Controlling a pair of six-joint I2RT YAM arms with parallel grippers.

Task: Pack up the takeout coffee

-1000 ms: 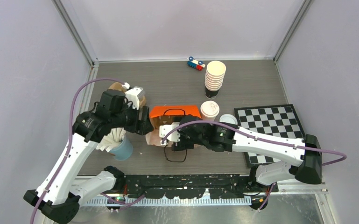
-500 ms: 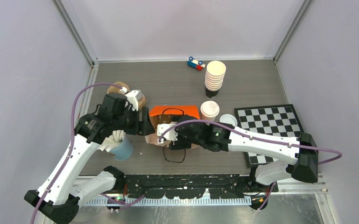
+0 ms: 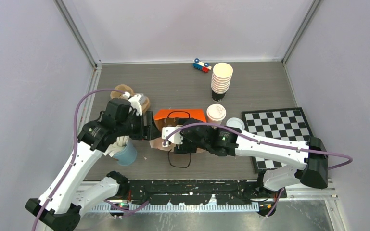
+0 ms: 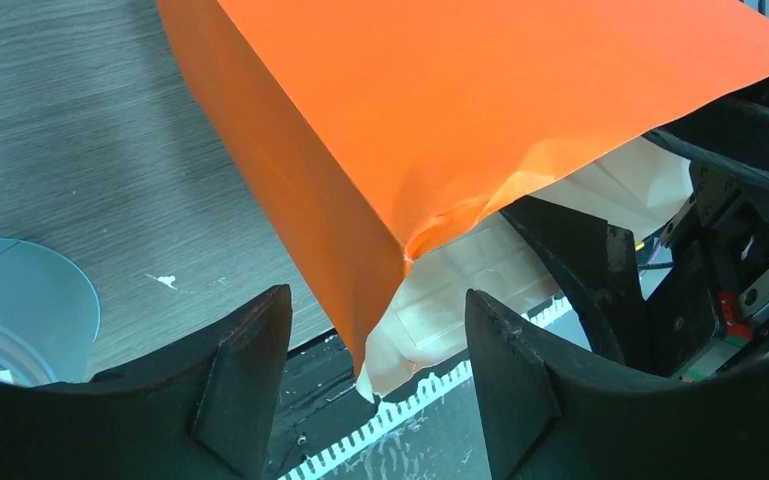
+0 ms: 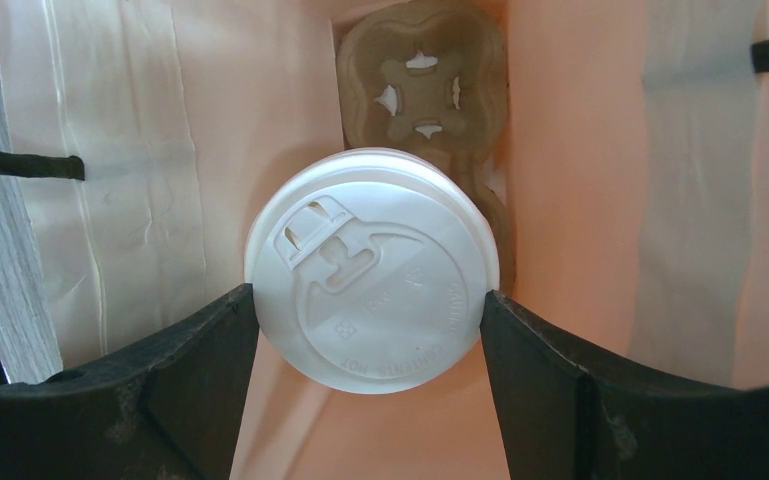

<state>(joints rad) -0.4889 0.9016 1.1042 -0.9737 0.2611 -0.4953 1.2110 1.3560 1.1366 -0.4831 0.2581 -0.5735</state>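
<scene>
An orange paper bag lies on its side, its mouth facing the near edge. My right gripper reaches into that mouth. In the right wrist view it is shut on a takeout coffee cup, both fingers pressing the rim of its white lid. A brown cardboard cup carrier sits deeper in the bag. A second lidded takeout coffee stands right of the bag. My left gripper is open at the bag's left corner; the bag's edge hangs between its fingers without touching them.
A blue cup of white sticks stands under the left arm. A tall stack of lidless cups and a small toy are at the back. A loose lid lies by the chessboard. Brown cardboard pieces lie at the left.
The left arm has shifted slightly toward the near edge beside the bag. The right gripper is still in the bag's mouth with the cup.
</scene>
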